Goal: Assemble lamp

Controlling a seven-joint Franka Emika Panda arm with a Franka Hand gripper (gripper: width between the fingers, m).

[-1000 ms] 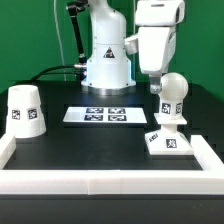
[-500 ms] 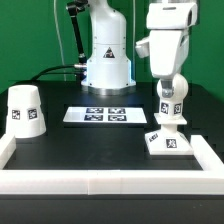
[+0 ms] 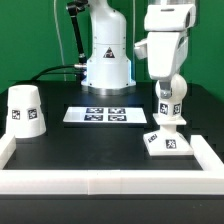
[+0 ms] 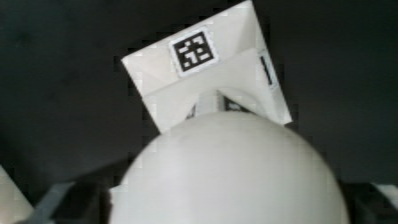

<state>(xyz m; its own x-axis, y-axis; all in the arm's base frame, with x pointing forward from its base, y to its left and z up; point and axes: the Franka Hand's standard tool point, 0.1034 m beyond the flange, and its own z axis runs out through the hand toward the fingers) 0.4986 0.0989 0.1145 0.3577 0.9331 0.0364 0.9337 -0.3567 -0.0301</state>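
Note:
The round white bulb (image 3: 172, 108) stands upright on its stem on the flat square base (image 3: 168, 142) at the exterior view's right. My gripper (image 3: 170, 90) has come down over the bulb's top, with a finger on each side, and is still open. In the wrist view the bulb (image 4: 222, 165) fills the space between the dark fingers (image 4: 63, 200), and the tagged base (image 4: 199, 62) lies beyond it. The tapered shade (image 3: 24, 108) stands alone at the exterior view's left.
The marker board (image 3: 98, 115) lies mid-table in front of the robot's pedestal (image 3: 106, 60). A low white wall (image 3: 100, 183) runs along the front and both sides of the work area.
A second ago my gripper hung higher, to the left of the bulb. It moved right and down over the bulb, and has held still there for the last half second.

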